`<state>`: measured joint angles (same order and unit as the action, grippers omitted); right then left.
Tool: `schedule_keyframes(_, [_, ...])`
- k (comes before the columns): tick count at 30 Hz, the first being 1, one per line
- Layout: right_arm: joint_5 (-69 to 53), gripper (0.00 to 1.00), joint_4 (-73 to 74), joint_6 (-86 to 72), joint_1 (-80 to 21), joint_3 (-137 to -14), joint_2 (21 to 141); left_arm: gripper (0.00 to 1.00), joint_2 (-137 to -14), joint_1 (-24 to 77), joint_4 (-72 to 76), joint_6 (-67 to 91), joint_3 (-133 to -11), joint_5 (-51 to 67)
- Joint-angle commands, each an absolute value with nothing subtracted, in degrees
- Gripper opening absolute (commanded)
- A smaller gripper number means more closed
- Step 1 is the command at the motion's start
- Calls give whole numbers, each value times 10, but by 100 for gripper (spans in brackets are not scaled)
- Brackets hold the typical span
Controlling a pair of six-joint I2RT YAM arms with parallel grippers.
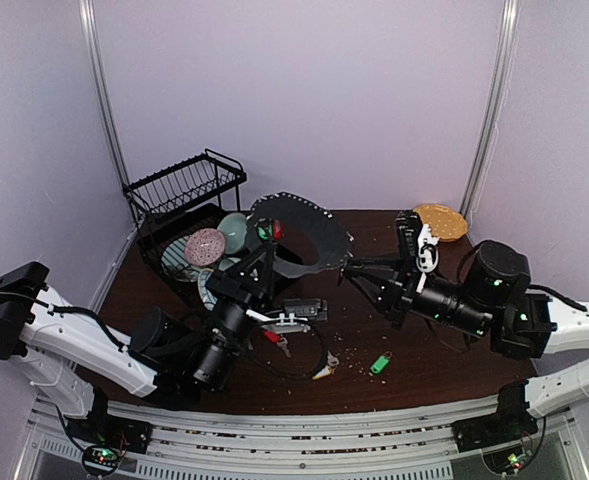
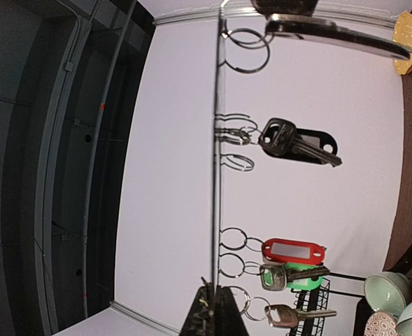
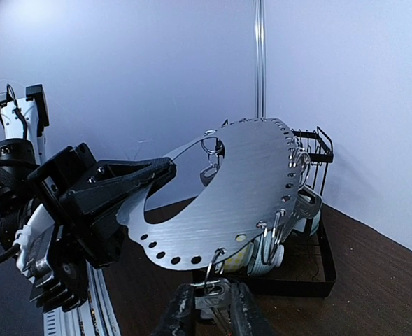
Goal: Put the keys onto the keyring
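Observation:
The keyring (image 1: pixel 309 235) is a big flat silver plate with holes along its rim, held up above the table. My left gripper (image 1: pixel 261 268) is shut on its near edge. In the left wrist view the keyring (image 2: pixel 216 175) shows edge-on, with black-tagged (image 2: pixel 300 143), red-tagged (image 2: pixel 293 250) and green-tagged (image 2: pixel 296 278) keys hanging off it. My right gripper (image 3: pixel 216 308) is open under the keyring's (image 3: pixel 247 189) lower rim. A silver key head (image 3: pixel 218 295) sits between its fingers, its split ring through a rim hole. Red (image 1: pixel 274 340), yellow (image 1: pixel 326 370) and green (image 1: pixel 379 363) keys lie on the table.
A black wire dish rack (image 1: pixel 184 190) with bowls and a pink speckled plate (image 1: pixel 206 245) stands at the back left. A round yellow-orange plate (image 1: pixel 441 222) lies at the back right. My left arm's wrist camera and its dark cable loop are above mid-table.

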<state>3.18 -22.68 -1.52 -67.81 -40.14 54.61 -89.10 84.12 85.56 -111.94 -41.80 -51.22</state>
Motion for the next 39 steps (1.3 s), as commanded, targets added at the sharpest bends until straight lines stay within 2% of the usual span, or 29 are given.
schedule_keyframes(1, [22, 21, -237, -14, -681, -423, 536, 0, -879, 841, 887, -1158, -432, -511])
schedule_keyframes(10, [26, 0, -232, -9, -681, -423, 534, 0, -877, 841, 888, -1158, -430, -514])
schedule_keyframes(15, [32, 0, -172, 8, -681, -444, 537, 0, -874, 841, 899, -1173, -422, -506])
schedule_keyframes(25, [113, 0, 206, 95, -681, -629, 636, 0, -910, 841, 1051, -1359, -399, -450])
schedule_keyframes(34, [149, 0, 299, 108, -680, -684, 662, 0, -916, 840, 1057, -1397, -395, -430])
schedule_keyframes(39, [85, 0, 360, 125, -674, -736, 687, 0, -921, 840, 1057, -1408, -384, -404])
